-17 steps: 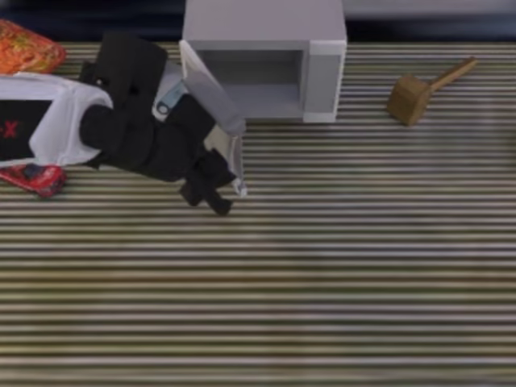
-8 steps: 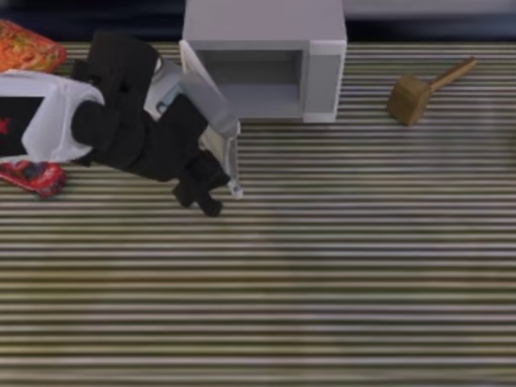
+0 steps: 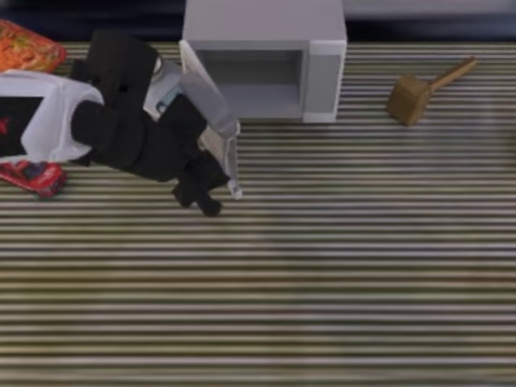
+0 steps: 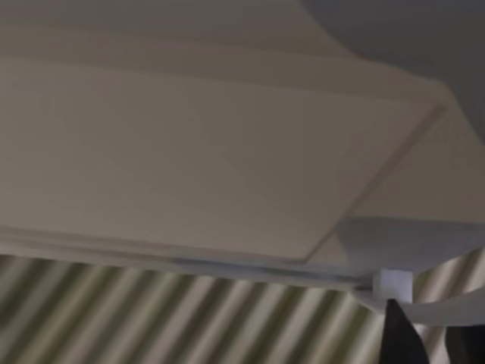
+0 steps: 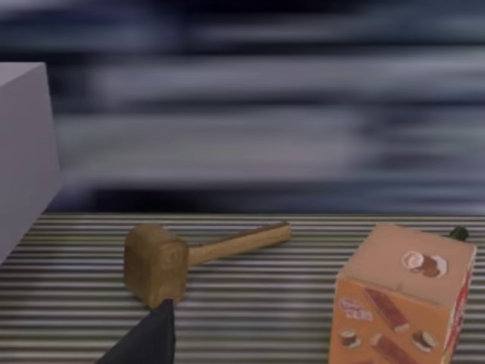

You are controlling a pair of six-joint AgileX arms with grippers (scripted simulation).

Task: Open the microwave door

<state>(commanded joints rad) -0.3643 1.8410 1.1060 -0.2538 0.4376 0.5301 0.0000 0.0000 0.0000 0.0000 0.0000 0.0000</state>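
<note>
The microwave stands at the table's back centre with its cavity exposed. The microwave door is swung out toward the front left, hinged at the oven's left edge. My left gripper is at the door's free end, shut on the slim handle bar. In the left wrist view the door panel fills most of the picture, and the dark fingertips stand on either side of the pale handle. My right arm is out of the top view; only a dark part of its gripper shows.
A wooden mallet lies right of the microwave, also seen from the right wrist. An orange snack box stands near it. An orange bag and a red toy car lie at the far left.
The left arm drew a little to the left, pulling the door's free edge with it and widening the opening. Over the last half second almost nothing moved.
</note>
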